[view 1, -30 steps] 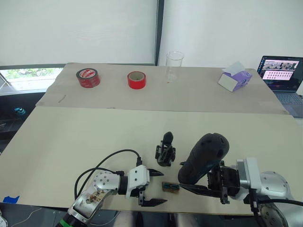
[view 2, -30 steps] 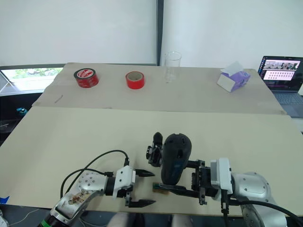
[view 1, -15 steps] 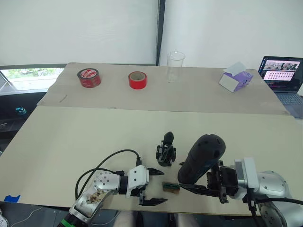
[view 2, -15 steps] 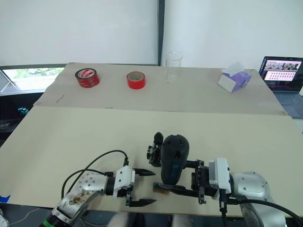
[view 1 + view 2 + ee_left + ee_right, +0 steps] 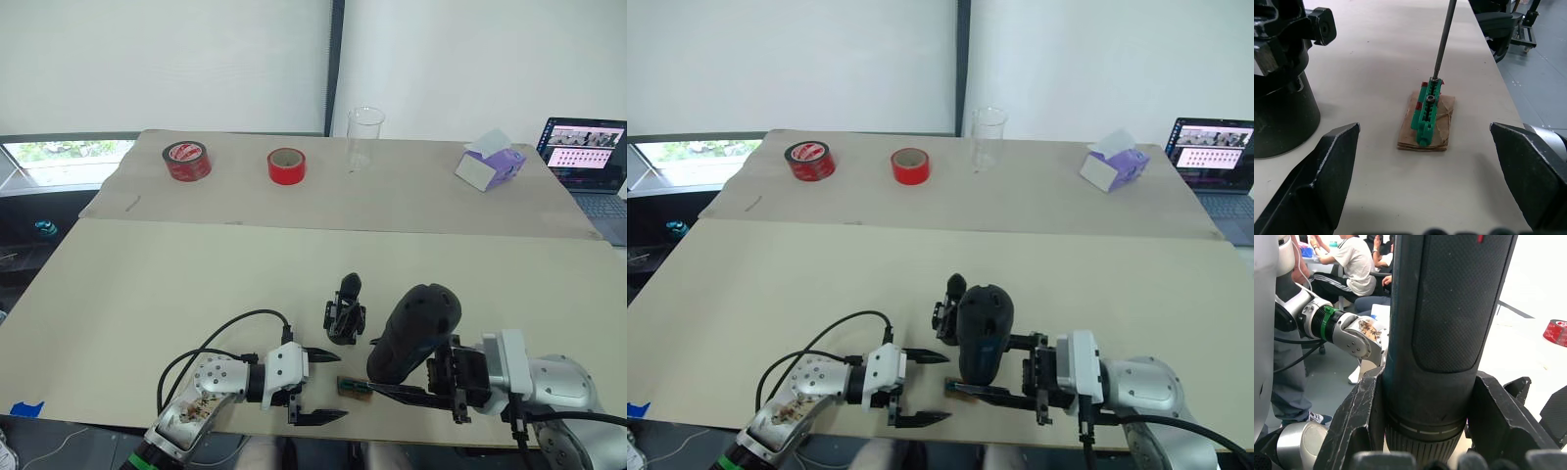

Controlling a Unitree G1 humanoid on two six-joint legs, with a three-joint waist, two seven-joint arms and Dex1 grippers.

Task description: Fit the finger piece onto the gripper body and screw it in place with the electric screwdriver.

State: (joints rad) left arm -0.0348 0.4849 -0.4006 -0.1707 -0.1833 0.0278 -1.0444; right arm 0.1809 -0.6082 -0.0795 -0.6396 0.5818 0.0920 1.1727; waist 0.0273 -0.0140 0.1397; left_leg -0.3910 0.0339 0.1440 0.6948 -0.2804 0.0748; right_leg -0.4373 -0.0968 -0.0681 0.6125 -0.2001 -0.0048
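Observation:
My right gripper (image 5: pixel 392 377) is shut on the electric screwdriver (image 5: pixel 411 331), a thick black cylinder that stands tilted near the table's front edge. Its fingers (image 5: pixel 1359 423) clamp the barrel (image 5: pixel 1444 333). The thin metal bit (image 5: pixel 1444 39) comes down onto a small green-and-brown block (image 5: pixel 1426 115). My left gripper (image 5: pixel 340 388) is open, with that block (image 5: pixel 355 386) just ahead of its fingertips. The gripper body (image 5: pixel 343 315) stands just beyond the block, apart from both grippers. A slim black part (image 5: pixel 346 286), seemingly the finger piece, rises from its top.
Two red tape rolls (image 5: pixel 184 160) (image 5: pixel 287 165), a clear cup (image 5: pixel 363 137), a tissue box (image 5: pixel 490 164) and a laptop (image 5: pixel 586 147) sit at the far side of the table. The table's front edge (image 5: pixel 118 426) runs right by both grippers. People sit off to the left of the table (image 5: pixel 1352 264).
The right gripper has eased the screwdriver slightly down. The left gripper, the block and the gripper body have stayed put.

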